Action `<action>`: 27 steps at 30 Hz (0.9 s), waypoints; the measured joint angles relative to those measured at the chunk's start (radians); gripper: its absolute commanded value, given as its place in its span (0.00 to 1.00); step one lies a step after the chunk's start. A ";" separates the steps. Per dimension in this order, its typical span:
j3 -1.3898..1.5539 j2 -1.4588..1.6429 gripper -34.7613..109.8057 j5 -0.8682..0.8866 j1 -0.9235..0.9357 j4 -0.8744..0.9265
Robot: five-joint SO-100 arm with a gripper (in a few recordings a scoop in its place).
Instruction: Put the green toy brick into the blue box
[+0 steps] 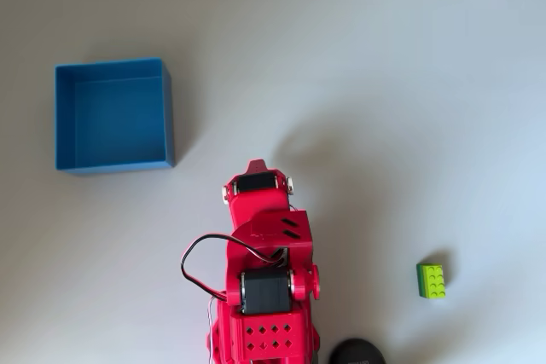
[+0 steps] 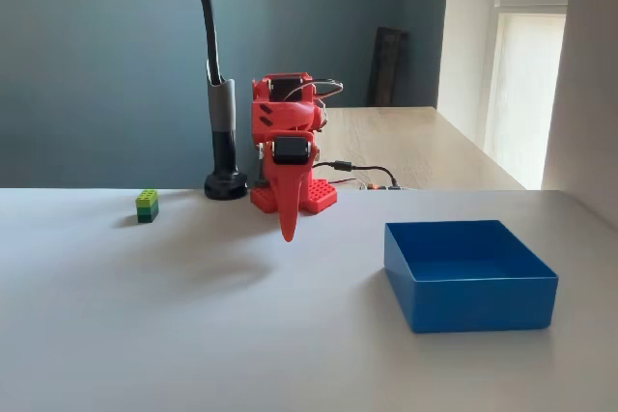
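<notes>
**Green toy brick sitting apart from arm and box**

Green toy brick (image 1: 432, 280) is lying on the white table (image 1: 384, 83) at about 4 o'clock in the overhead view, well apart from the blue box (image 1: 114, 116) at 10 o'clock. The red gripper (image 2: 288, 229) is hanging point-down above the table, fingers looking closed, holding nothing.

White table (image 1: 409, 83): brick (image 1: 431, 280), box (image 1: 114, 115).

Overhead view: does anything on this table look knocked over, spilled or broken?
Nothing stands out. The small lime-green studded plastic brick sits upright, the square shallow blue box stands level and empty, and the red arm's hand hangs over bare table.
</notes>
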 measured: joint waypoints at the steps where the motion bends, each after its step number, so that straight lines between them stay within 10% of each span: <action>1: 0.000 0.000 0.24 0.000 0.000 0.000; 27: 0.000 0.000 0.24 -0.009 0.000 0.000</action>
